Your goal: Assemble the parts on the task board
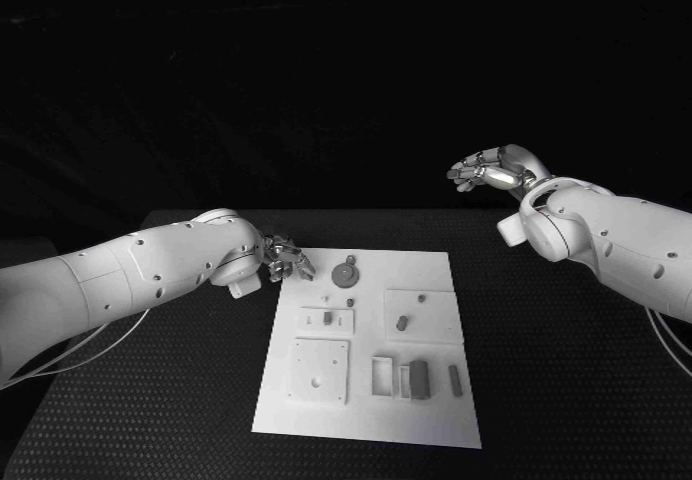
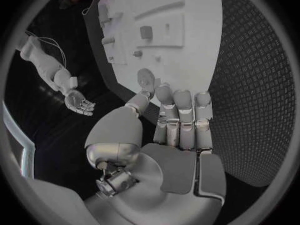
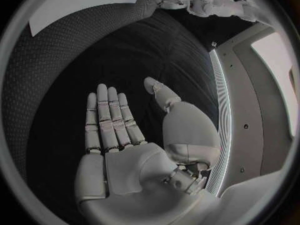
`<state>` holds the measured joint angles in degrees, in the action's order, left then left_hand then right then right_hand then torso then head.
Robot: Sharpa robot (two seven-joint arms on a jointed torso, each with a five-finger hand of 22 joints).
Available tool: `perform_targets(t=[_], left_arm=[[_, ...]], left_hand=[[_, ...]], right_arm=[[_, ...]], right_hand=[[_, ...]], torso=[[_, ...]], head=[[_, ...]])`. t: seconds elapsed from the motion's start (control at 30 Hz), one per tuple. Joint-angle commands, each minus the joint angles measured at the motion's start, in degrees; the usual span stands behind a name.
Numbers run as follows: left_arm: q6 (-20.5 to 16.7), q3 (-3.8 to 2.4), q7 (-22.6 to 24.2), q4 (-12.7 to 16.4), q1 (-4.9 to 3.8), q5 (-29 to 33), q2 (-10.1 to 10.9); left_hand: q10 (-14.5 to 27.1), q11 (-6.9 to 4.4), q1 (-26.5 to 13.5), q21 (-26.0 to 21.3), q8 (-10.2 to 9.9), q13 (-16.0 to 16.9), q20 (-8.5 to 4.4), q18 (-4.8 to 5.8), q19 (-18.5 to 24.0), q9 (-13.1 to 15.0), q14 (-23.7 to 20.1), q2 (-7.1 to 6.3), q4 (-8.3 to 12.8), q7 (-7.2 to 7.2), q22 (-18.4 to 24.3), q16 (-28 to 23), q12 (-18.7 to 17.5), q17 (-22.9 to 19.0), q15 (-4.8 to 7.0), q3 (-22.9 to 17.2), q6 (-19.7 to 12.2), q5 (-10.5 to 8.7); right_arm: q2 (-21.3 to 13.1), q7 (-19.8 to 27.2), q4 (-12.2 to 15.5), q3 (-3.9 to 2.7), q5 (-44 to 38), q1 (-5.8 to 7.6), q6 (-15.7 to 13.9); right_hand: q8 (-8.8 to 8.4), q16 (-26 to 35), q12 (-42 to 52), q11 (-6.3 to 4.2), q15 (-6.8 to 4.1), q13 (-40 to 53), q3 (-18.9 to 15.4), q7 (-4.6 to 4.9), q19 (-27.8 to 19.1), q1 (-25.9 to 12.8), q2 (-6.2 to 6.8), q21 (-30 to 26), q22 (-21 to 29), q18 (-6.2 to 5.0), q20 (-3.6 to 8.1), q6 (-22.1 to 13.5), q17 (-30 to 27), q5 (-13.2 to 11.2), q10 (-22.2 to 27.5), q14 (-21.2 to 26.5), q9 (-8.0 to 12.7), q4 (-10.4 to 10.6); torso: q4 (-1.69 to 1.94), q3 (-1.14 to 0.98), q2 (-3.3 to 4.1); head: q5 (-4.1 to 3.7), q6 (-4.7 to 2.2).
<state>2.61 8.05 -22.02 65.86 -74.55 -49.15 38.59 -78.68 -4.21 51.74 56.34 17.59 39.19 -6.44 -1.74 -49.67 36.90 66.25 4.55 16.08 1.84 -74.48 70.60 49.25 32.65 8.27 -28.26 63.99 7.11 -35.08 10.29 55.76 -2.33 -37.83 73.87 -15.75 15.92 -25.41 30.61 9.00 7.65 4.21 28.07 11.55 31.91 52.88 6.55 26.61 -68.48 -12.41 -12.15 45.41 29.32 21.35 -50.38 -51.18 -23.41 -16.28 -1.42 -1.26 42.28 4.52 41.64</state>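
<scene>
Parts on the board, both robot hands empty

Grey parts (image 1: 418,378) lie across the task board (image 1: 368,420) mid-worktop (image 1: 577,400) — the left robot hand (image 1: 284,258), fingers apart, hovers at its far-left corner, nearest the round part (image 1: 346,272); the right robot hand (image 1: 490,168) spreads open, well beyond.

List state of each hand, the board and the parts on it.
left hand: partly closed, holds nothing, at the board's far left corner
right hand: open, empty, raised beyond the table's far edge, away from the board
task board: flat on the table, untouched
round part: lies on the board near the left hand, not gripped
dark block: sits by a white frame on the near half
</scene>
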Motion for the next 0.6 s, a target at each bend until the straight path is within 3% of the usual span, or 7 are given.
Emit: perform_targets(t=[0.03, 0.2, 0.37, 0.53, 0.6], left_arm=[[-4.23, 0.01, -0.85, 3.38, -0.07, 2.31, 1.98], [-6.15, 0.11, -0.66, 7.11, -0.05, -1.15, 4.20], [-7.49, 0.55, -0.51, 10.34, 0.18, -5.53, 5.70], [-8.62, 1.71, -0.69, 12.96, 0.69, -9.92, 6.81], [-9.52, 2.51, -1.38, 13.83, 0.75, -11.60, 7.19]], left_hand=[[-0.78, -0.37, 0.42, 0.29, 1.65, -0.08, -7.07, 0.00, -0.38, 0.52, 0.69, 0.65, 0.28, -0.06, -0.11, 0.41, -0.13, -0.11, 0.08, -0.05, 0.58, 1.06], [-0.96, -0.44, 0.40, 0.32, 1.70, -0.10, -7.11, -0.04, -0.51, 0.49, 0.86, 0.41, 0.32, -0.12, -0.12, 0.44, -0.14, -0.13, 0.13, -0.03, 0.73, 1.17], [-1.12, -0.49, 0.40, 0.33, 1.74, -0.13, -7.14, -0.08, -0.64, 0.45, 1.01, 0.23, 0.29, -0.18, -0.12, 0.44, -0.17, -0.17, 0.17, -0.05, 0.87, 1.32], [-1.27, -0.54, 0.39, 0.33, 1.76, -0.16, -7.17, -0.11, -0.76, 0.41, 1.15, 0.07, 0.25, -0.23, -0.11, 0.42, -0.22, -0.21, 0.19, -0.07, 0.99, 1.40], [-1.31, -0.56, 0.37, 0.33, 1.79, -0.19, -7.18, -0.12, -0.81, 0.39, 1.21, 0.02, 0.22, -0.25, -0.10, 0.40, -0.27, -0.23, 0.19, -0.09, 1.08, 1.44]], right_arm=[[-0.05, 0.37, 0.04, -0.04, 0.13, 0.00, 0.62], [-0.12, 0.36, 0.06, -0.04, 0.14, 0.00, 0.63], [-0.21, 0.32, 0.08, -0.04, 0.14, 0.00, 0.91], [-0.32, 0.30, 0.18, -0.03, 0.14, 0.00, 1.05], [-0.36, 0.29, 0.22, -0.03, 0.14, 0.00, 1.06]], right_hand=[[0.15, 0.32, -0.21, -0.09, 0.40, -0.06, -0.26, 0.58, -0.22, -0.27, -0.16, -0.28, -0.06, 0.73, 0.04, -0.44, -0.05, 0.40, -0.42, 0.03, 0.08, -0.06], [0.15, 0.33, -0.21, -0.09, 0.40, -0.07, -0.27, 0.58, -0.22, -0.29, -0.17, -0.30, -0.08, 0.73, 0.04, -0.44, -0.05, 0.43, -0.42, 0.03, 0.09, -0.07], [0.16, 0.33, -0.21, -0.09, 0.40, -0.08, -0.26, 0.57, -0.21, -0.29, -0.19, -0.31, -0.09, 0.73, 0.04, -0.44, -0.05, 0.44, -0.43, 0.02, 0.10, -0.06], [0.17, 0.31, -0.21, -0.10, 0.39, -0.08, -0.25, 0.57, -0.19, -0.29, -0.23, -0.32, -0.11, 0.71, 0.05, -0.43, -0.05, 0.46, -0.45, -0.01, 0.10, -0.07], [0.17, 0.31, -0.20, -0.10, 0.39, -0.08, -0.25, 0.57, -0.17, -0.29, -0.23, -0.33, -0.12, 0.71, 0.05, -0.43, -0.05, 0.46, -0.46, -0.02, 0.11, -0.07]], torso=[[0.28, -0.04, -0.14], [0.44, 0.00, -0.22], [0.22, 0.06, -0.11], [0.27, 0.08, -0.11], [0.30, 0.04, -0.12]], head=[[0.24, 0.11], [0.25, 0.36], [0.46, 0.44], [0.76, 0.66], [0.76, 0.82]])
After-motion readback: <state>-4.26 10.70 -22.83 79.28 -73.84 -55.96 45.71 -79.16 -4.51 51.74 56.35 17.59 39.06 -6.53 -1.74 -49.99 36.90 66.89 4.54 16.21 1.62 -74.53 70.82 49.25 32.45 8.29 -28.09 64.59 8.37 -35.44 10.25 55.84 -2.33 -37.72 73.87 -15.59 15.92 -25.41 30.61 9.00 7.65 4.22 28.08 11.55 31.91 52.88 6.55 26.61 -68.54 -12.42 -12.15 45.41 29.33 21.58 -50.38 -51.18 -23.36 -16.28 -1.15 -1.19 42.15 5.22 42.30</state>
